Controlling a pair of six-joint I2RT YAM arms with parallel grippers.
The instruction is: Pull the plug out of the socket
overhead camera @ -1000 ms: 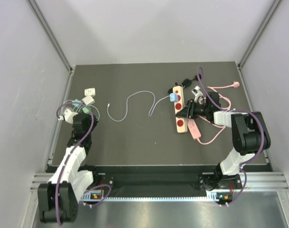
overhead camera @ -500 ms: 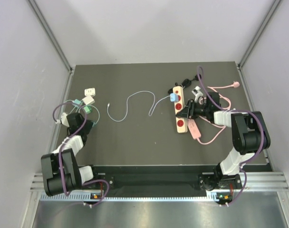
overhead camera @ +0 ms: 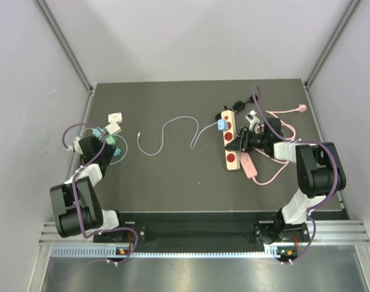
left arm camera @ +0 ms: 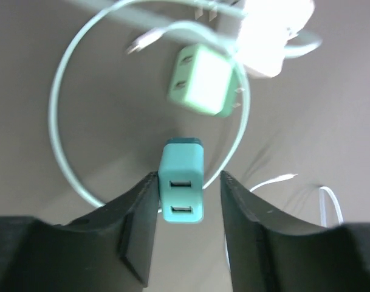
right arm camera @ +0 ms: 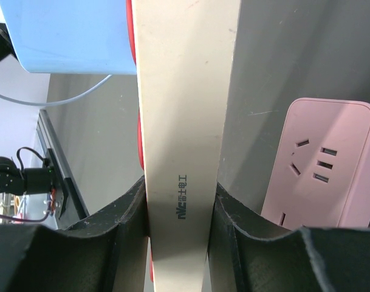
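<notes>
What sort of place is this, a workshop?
Likely a robotics test cell: a dark table fenced by plain panels, a left arm and right arm bolted at its edge, a power strip laid out.

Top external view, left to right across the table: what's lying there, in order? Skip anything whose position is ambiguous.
white adapters → thin lavender cable → blue plug → cream power strip → pink power strip → pink cable's end connector
</notes>
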